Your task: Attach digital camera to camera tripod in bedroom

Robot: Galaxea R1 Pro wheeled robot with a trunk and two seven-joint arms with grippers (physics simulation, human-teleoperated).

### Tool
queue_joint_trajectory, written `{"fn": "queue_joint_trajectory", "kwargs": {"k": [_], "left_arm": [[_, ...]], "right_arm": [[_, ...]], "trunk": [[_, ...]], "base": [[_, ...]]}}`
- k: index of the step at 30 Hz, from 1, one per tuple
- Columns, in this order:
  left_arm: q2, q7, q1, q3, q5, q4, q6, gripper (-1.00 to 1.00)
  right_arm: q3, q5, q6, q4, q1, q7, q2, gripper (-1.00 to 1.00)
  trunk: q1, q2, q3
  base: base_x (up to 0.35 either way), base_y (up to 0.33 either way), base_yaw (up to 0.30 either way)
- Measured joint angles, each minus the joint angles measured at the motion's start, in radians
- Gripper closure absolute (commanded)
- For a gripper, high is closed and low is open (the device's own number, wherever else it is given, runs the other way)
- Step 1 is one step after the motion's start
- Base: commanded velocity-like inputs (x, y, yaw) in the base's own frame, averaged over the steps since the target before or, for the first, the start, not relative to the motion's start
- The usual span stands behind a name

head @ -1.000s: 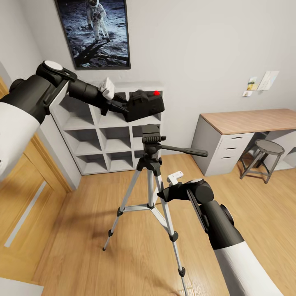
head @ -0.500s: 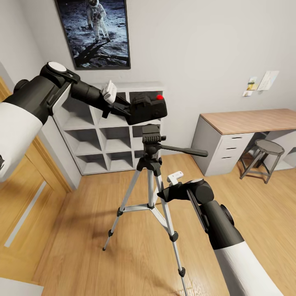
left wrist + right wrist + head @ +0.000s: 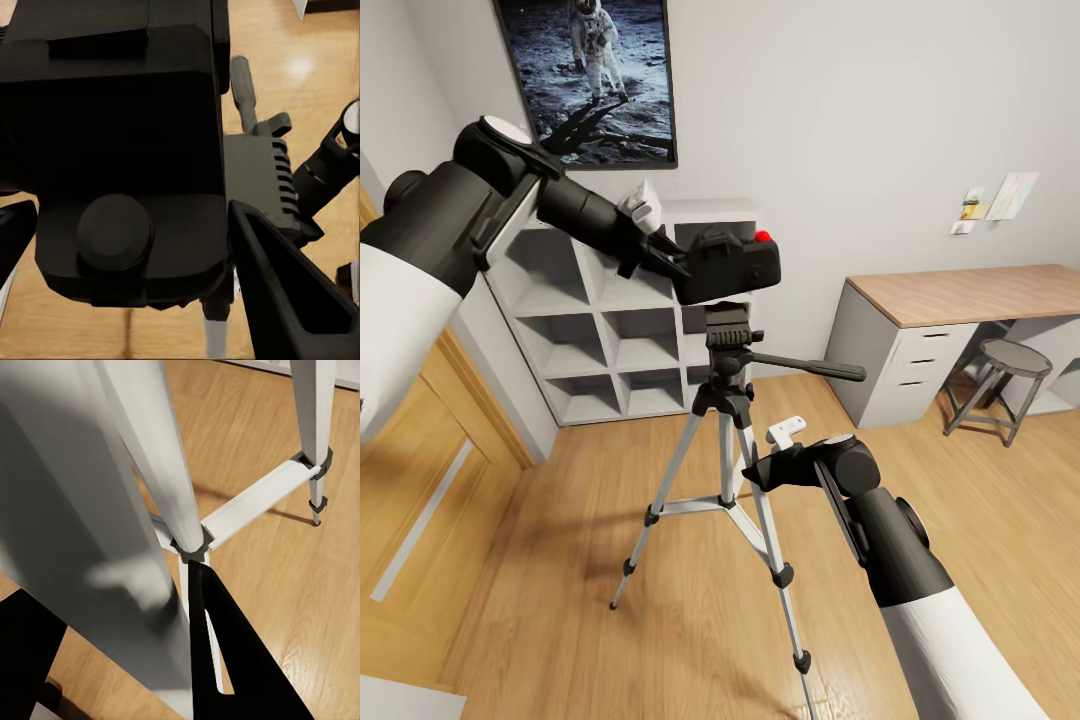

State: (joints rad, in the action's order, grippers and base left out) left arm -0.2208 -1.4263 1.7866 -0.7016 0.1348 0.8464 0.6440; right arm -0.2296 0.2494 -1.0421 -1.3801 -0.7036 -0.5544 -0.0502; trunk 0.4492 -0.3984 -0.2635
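My left gripper [image 3: 682, 264] is shut on the digital camera [image 3: 732, 268], a black box with a red button [image 3: 763, 237] on top. The camera hangs just above the black head [image 3: 728, 330] of the camera tripod, nearly touching it. From the left wrist, the camera [image 3: 112, 150] sits between my fingers [image 3: 292, 300], with the tripod head [image 3: 259, 176] behind it. The pan handle [image 3: 810, 368] points right. My right gripper [image 3: 760, 470] is low beside the tripod, shut around a silver leg [image 3: 97, 510] that runs between its fingers [image 3: 232, 660].
A grey cube shelf [image 3: 600, 340] stands against the wall behind the tripod, under the astronaut poster [image 3: 590, 80]. A wood-topped desk [image 3: 960, 295] and a stool [image 3: 1010, 360] are at the right. A wooden door [image 3: 420, 470] is at the left. Light wood floor surrounds the tripod's feet.
My left arm has carried the camera to the right and slightly down, so it now sits over the tripod head. The right arm and tripod have not moved.
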Motion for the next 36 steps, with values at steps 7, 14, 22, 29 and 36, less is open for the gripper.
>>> {"fn": "queue_joint_trajectory", "kwargs": {"k": [7,14,22,29,36], "left_arm": [[-0.011,0.001,0.000,0.000,-0.102,0.138,0.072,1.00],[-0.015,-0.001,0.000,0.001,-0.131,0.163,0.081,1.00],[-0.024,-0.002,0.000,0.001,-0.137,0.168,0.072,1.00],[-0.055,-0.002,0.000,0.001,-0.131,0.170,0.066,1.00],[-0.057,-0.003,0.000,0.004,-0.129,0.171,0.069,1.00]], "right_arm": [[0.001,-0.001,0.000,0.001,0.000,0.001,0.000,1.00],[0.000,-0.001,-0.001,0.000,0.000,0.001,0.000,1.00],[0.000,-0.001,0.000,0.000,0.000,0.001,0.000,1.00],[0.000,-0.001,0.000,0.000,0.000,0.001,0.000,1.00],[0.001,-0.002,0.000,0.001,0.000,0.002,0.000,1.00]], "trunk": [[0.000,0.000,0.000],[0.000,0.000,0.000],[0.000,0.000,0.000],[0.000,0.000,0.000],[0.000,0.000,0.000]], "base": [[0.000,0.000,0.000],[0.000,0.000,0.000],[0.000,0.000,0.000],[0.000,0.000,0.000],[0.000,0.000,0.000]]}}
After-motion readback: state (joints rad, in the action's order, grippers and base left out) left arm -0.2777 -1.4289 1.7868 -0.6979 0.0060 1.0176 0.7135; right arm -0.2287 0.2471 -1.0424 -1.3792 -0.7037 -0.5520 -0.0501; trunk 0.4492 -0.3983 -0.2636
